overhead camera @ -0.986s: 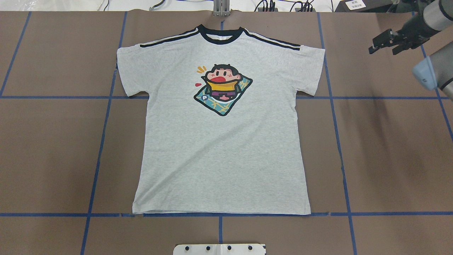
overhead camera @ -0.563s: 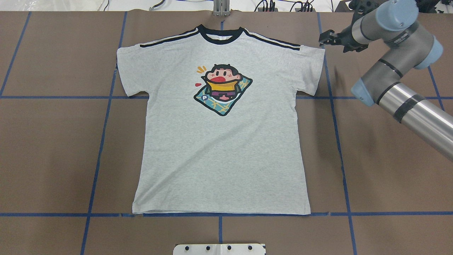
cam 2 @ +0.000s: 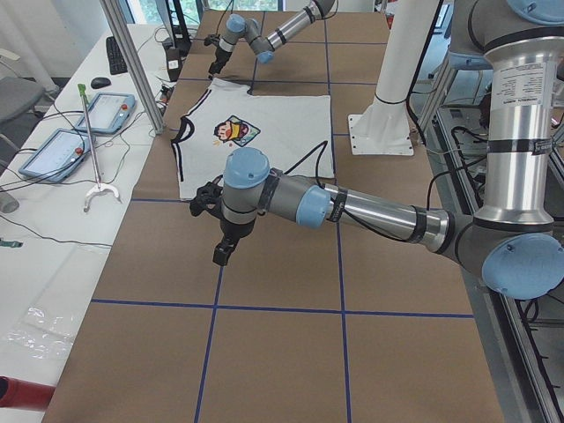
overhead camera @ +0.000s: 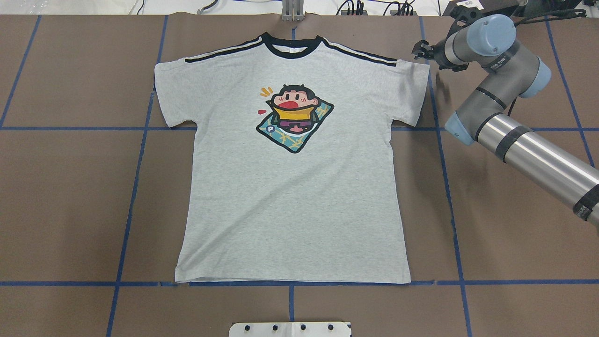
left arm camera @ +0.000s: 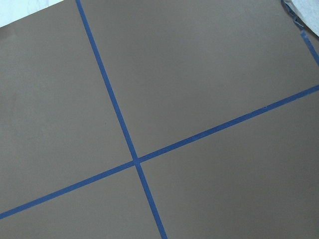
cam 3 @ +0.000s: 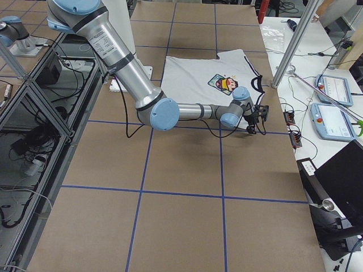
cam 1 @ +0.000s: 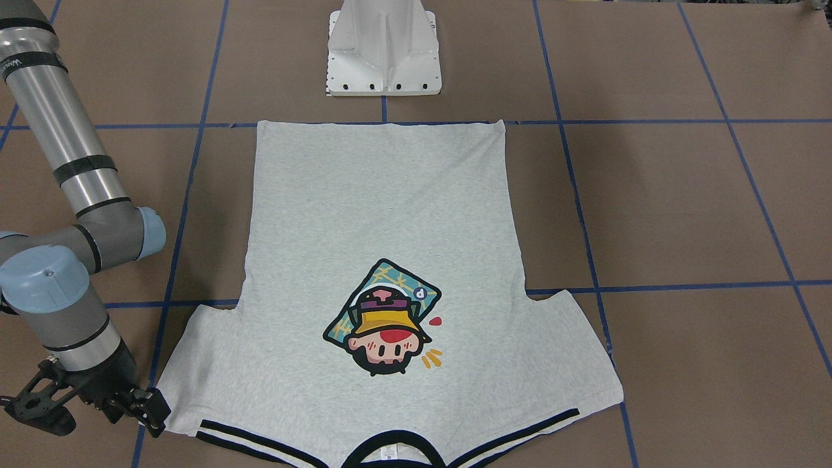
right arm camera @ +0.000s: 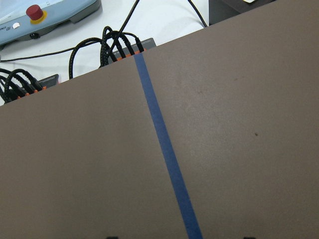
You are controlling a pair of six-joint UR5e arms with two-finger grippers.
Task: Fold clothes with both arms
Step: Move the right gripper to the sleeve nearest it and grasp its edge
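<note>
Within the last second my right gripper (overhead camera: 420, 50) had swung in, jaws wide, the T-shirt (overhead camera: 290, 210) sleeve corner just ahead: a first grasp looked close. My left gripper (cam 2: 224, 250) hung well off the cloth; I couldn't tell its jaws.

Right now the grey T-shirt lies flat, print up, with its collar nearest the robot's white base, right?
Not quite. The T-shirt lies flat, print up, but its hem, not its collar, is nearest the white base; the collar lies at the far end. The exterior front-facing view shows it.
</note>
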